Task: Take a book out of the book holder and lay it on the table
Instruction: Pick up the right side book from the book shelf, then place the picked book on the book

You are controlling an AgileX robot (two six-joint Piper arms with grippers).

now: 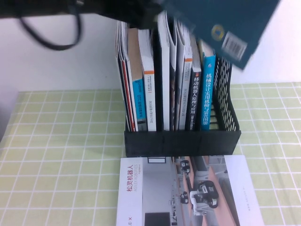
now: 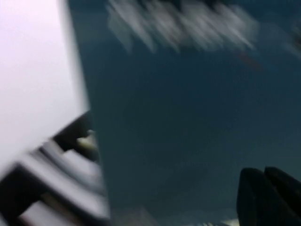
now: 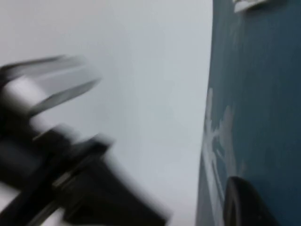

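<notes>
The book (image 1: pixel 211 19) hangs tilted in the air above the right end of the book holder (image 1: pixel 183 141), teal back and barcode towards me. My left arm reaches in from the upper left and ends at the book's left edge. In the left wrist view the teal cover (image 2: pixel 188 117) fills the frame, and my left gripper (image 2: pixel 267 190) shows two dark fingertips close together against it. In the right wrist view my right gripper (image 3: pixel 244 205) has one dark finger (image 3: pixel 240 197) pressed on the teal cover (image 3: pixel 258 94); the other is hidden behind it. The right gripper is out of the high view.
Several upright books stay in the holder, among them a bright-blue-spined one (image 1: pixel 207 89). A grey booklet (image 1: pixel 155 193) with red characters lies flat on the table (image 1: pixel 56 155) just in front of the holder. Green grid cloth shows on both sides.
</notes>
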